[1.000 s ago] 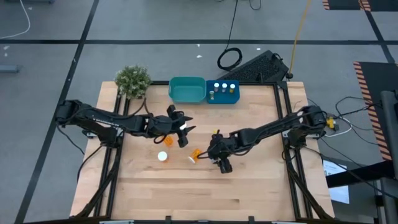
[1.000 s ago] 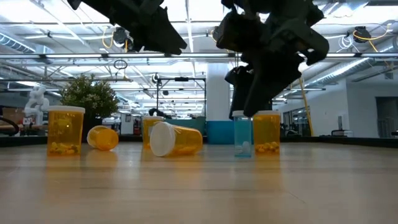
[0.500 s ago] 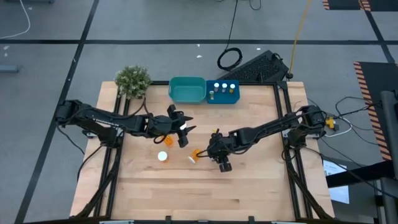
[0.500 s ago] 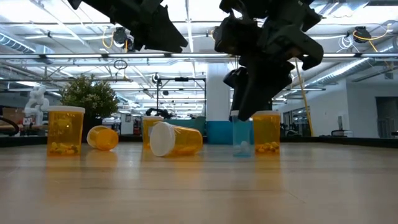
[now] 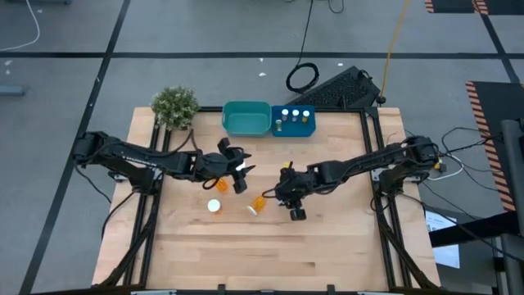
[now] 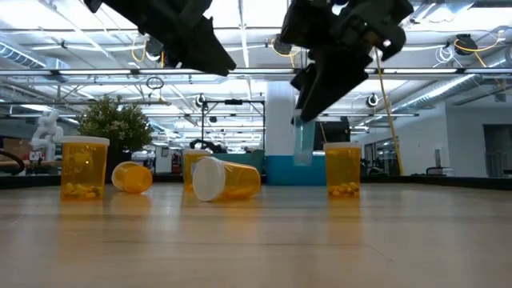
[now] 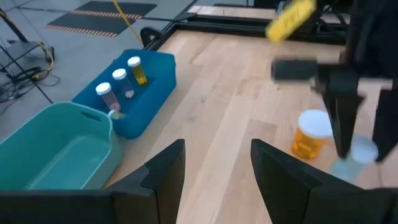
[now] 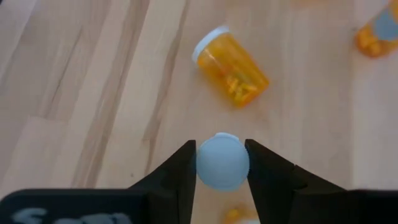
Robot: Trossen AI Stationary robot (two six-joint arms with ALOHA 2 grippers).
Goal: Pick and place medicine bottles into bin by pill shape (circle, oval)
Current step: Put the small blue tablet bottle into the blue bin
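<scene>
Wooden surface (image 5: 327, 246), workshop floor around it: your left end effector (image 5: 240, 178) hovers released near the middle, nothing between its fingers, above the loose orange medicine bottles. One capped bottle (image 5: 214, 206) sits just below it in the high view, another (image 5: 257, 204) lies tipped on its side to the right. Further right, your right end effector (image 5: 293, 205) is clenched on a slim pale-capped bottle (image 6: 303, 142), which the low view shows hanging clear of the wood. Carry it high enough to pass over the standing bottles, keep it upright, and travel toward the teal bin (image 5: 247, 119) and blue bin (image 5: 293, 121) at the far edge; check the pill shape before you choose, since the blue one already holds four bottles. Loosen the fingers only once the bottle is low inside the walls. No brand, label or writing can be read anywhere.
</scene>
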